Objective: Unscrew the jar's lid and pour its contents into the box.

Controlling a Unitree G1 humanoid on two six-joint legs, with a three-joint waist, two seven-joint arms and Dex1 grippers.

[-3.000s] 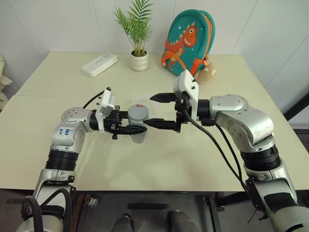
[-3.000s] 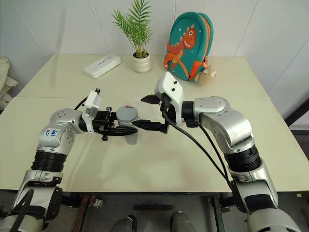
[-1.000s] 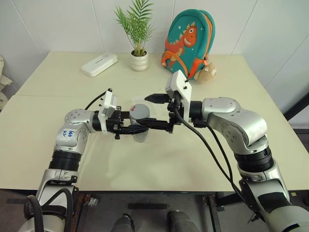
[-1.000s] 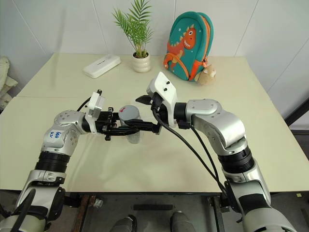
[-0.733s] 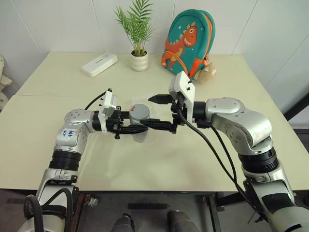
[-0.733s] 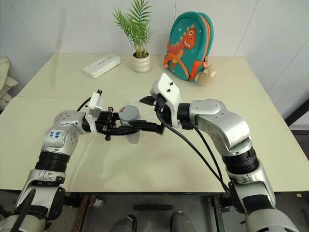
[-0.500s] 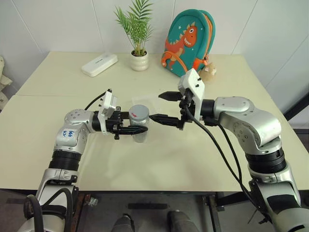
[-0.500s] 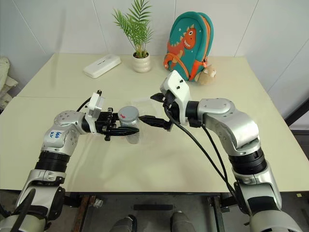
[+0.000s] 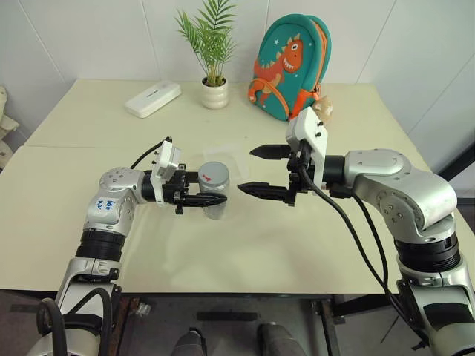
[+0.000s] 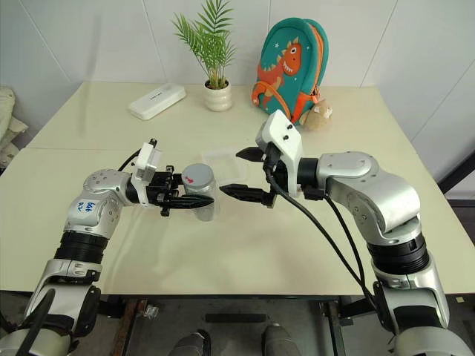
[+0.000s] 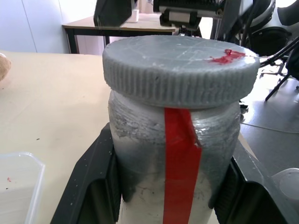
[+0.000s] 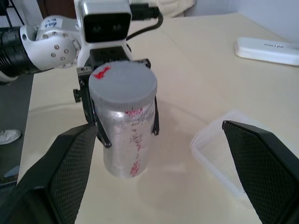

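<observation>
Grey lid (image 9: 214,173) stayed screwed on the jar (image 9: 215,199) clamped in the left gripper (image 9: 210,200) at centre frame, as the right gripper (image 9: 259,170), jaws wide and empty, had drawn back rightward, unscrewing unfinished.

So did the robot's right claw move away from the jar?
Yes. The right gripper has backed off to the robot's right, toward the dinosaur backpack side. Its open fingers straddled the jar earlier.

left pincer (image 12: 124,126) clamps jar (image 12: 125,140) | lid (image 12: 123,85) on | box (image 12: 224,151) beside
</observation>
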